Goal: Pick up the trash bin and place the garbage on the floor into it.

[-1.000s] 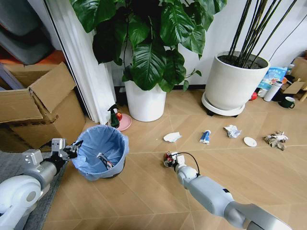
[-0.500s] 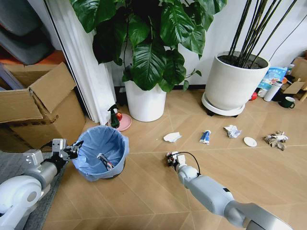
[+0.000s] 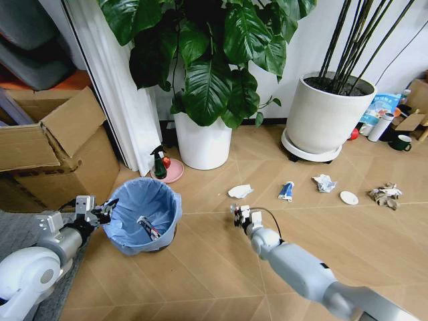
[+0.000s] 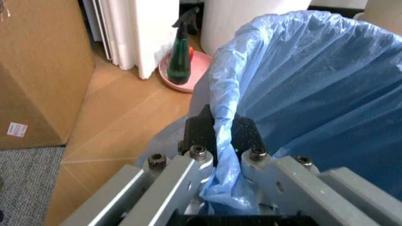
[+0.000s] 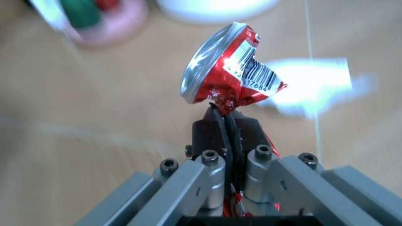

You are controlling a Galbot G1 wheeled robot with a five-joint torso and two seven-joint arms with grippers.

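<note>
The right claw (image 5: 224, 123) pinches the crushed, light, thin-walled red can (image 5: 229, 70) at its crumpled waist, while the left claw (image 4: 217, 136) clamps the trash bin (image 3: 142, 215) at its soft bag-lined rim.

- One trash bin (image 3: 141, 214), left of centre.
- One red can (image 3: 235, 215).
- Two white paper balls (image 3: 240, 191) (image 3: 324, 182).
- One packet (image 3: 286, 190), one disc (image 3: 348, 198), one paper wad (image 3: 385, 194).
- Two white plant pots (image 3: 202, 142) (image 3: 326, 118).
</note>
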